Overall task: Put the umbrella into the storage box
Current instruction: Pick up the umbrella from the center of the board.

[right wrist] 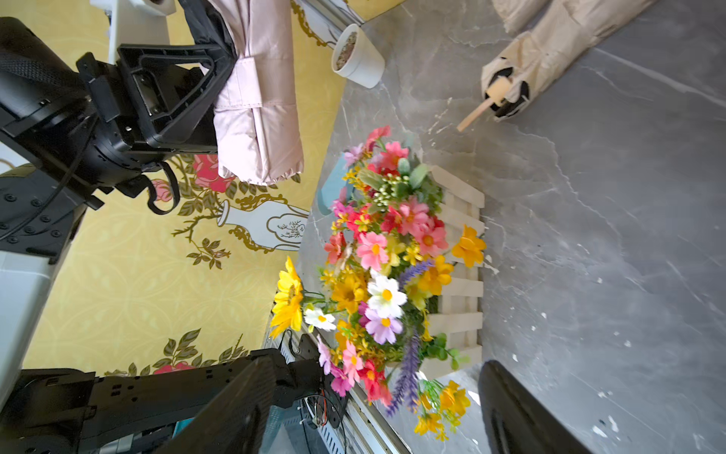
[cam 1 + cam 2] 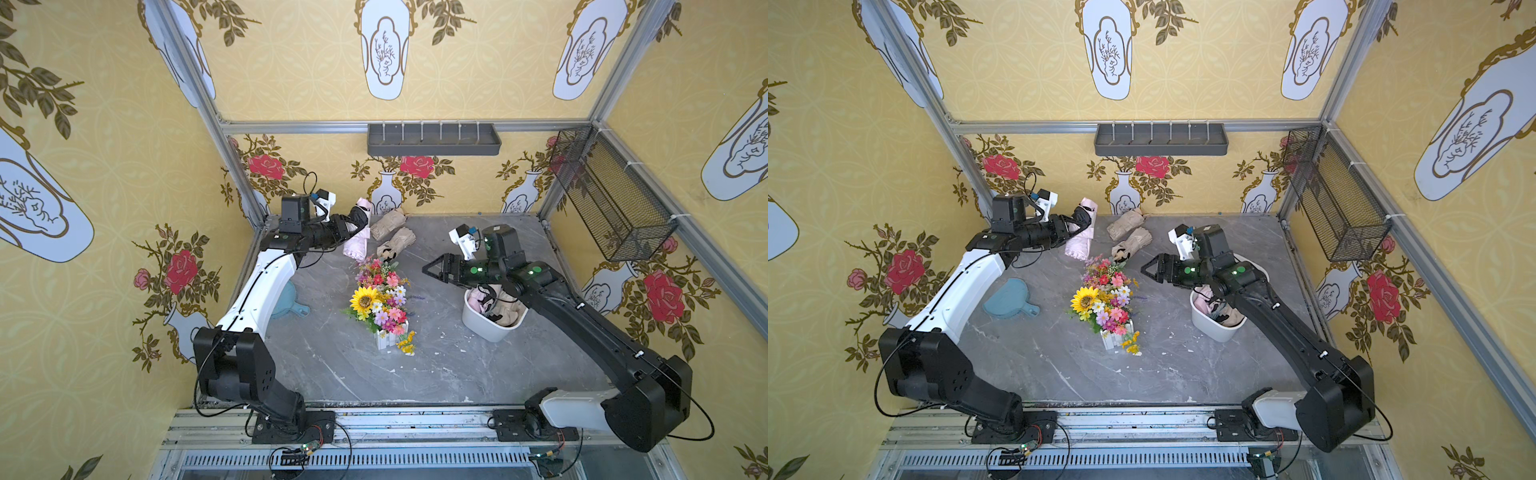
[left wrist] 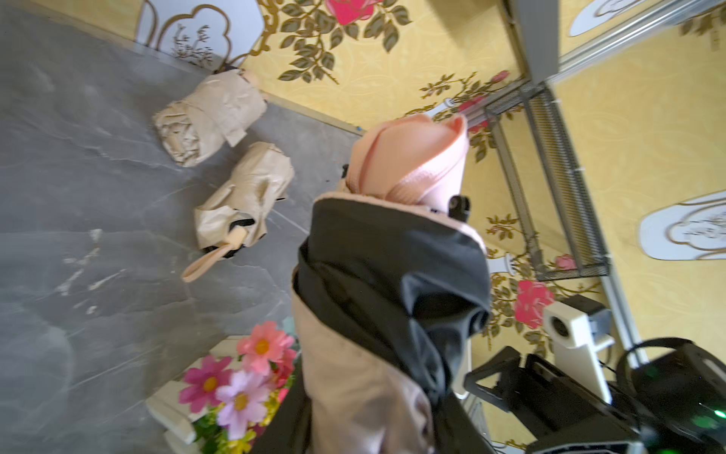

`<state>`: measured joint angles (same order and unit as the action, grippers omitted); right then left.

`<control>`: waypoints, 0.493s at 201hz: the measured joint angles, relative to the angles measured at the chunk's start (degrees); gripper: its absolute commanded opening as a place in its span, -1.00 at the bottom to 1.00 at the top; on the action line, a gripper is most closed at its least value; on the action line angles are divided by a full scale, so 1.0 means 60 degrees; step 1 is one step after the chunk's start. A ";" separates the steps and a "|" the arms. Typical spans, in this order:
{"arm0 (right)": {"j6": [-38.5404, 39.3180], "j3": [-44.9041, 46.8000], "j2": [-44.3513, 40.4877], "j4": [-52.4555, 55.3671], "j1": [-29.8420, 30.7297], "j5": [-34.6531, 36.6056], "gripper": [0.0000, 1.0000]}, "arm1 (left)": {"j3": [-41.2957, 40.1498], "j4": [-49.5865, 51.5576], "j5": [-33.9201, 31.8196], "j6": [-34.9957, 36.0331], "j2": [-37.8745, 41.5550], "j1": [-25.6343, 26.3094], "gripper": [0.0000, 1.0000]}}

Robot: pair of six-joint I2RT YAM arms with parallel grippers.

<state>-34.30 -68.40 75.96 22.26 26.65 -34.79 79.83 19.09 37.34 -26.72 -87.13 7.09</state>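
Top views: left jaws clamp umbrella [image 2: 356, 244] near back edge; right jaws apart by storage box [image 2: 484, 325]

1. The table [image 2: 436, 374] is a grey, marble-veined slab with white flecks scattered over it.
2. Near the far edge lie two folded umbrellas side by side: the rear beige umbrella [image 2: 388, 224] and the front beige umbrella [image 2: 397, 243].
3. A flower planter [image 2: 380, 303] of white pickets sits at the middle.
4. A flat blue thing [image 2: 1009, 298] with a short handle lies by the left edge.
5. The storage box [image 2: 486, 326] stands toward the right edge (soft folded things fill it).
6. A small white pot [image 1: 359, 59] stands at the table's edge against the wall.
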 measured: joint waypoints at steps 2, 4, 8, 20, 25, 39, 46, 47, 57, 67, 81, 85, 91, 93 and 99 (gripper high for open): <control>-0.0004 -0.0044 0.0033 -0.0018 0.0036 -0.0004 0.71 | -0.0051 -0.0073 0.0055 -0.0066 0.0033 0.0007 -0.86; -0.0004 -0.0087 0.0069 -0.0055 0.0076 -0.0015 0.71 | -0.0113 -0.0164 0.0113 -0.0149 0.0073 0.0022 -0.86; -0.0007 -0.0193 0.0160 -0.0135 0.0178 -0.0029 0.71 | -0.0237 -0.0364 0.0259 -0.0346 0.0153 0.0055 -0.86; 0.0000 -0.0474 0.0404 -0.0321 0.0423 -0.0076 0.68 | -0.0597 -0.0947 0.0630 -0.0874 0.0353 0.0204 -0.87; 0.0000 -0.0579 0.0503 -0.0433 0.0506 -0.0084 0.66 | -0.0739 -0.1177 0.0754 -0.1086 0.0430 0.0291 -0.87; -0.0007 -0.0841 0.0754 -0.0678 0.0761 -0.0142 0.62 | -0.1016 -0.1698 0.1027 -0.1621 0.0583 0.0528 -0.87; -0.0026 -0.0947 0.0852 -0.0776 0.0867 -0.0142 0.60 | -0.1093 -0.1971 0.1140 -0.1880 0.0630 0.0641 -0.87; -0.0026 -0.0962 0.0863 -0.0787 0.0882 -0.0146 0.60 | -0.1100 -0.2004 0.1155 -0.1909 0.0634 0.0656 -0.87; -0.0036 -0.1049 0.0958 -0.0969 0.1002 -0.0142 0.58 | -0.1188 -0.2422 0.1366 -0.2251 0.0674 0.0794 -0.88; -0.0073 -0.1133 0.1005 -0.1038 0.1115 -0.0138 0.58 | -0.1253 -0.2747 0.1501 -0.2579 0.0707 0.0863 -0.89; -0.0237 -0.1191 0.1024 -0.1169 0.1155 -0.0124 0.58 | -0.1359 -0.3151 0.1566 -0.2958 0.0780 0.0947 -0.90; -0.0240 -0.1202 0.1024 -0.1228 0.1155 -0.0084 0.58 | -0.1392 -0.3264 0.1566 -0.3075 0.0809 0.0973 -0.90; -0.0244 -0.1206 0.1024 -0.1290 0.1155 0.0004 0.59 | -0.1428 -0.3417 0.1585 -0.3228 0.0841 0.1013 -0.90; -0.0251 -0.1209 0.1024 -0.1304 0.1155 0.0018 0.59 | -0.1439 -0.3468 0.1596 -0.3257 0.0849 0.1027 -0.90; -0.0299 -0.1209 0.1024 -0.1366 0.1155 0.0044 0.61 | -0.1464 -0.3588 0.1639 -0.3344 0.0878 0.1078 -0.90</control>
<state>-36.10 -75.66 82.11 14.06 33.58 -34.52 71.05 -2.44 47.18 -46.78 -81.87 13.56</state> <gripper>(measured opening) 0.792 0.370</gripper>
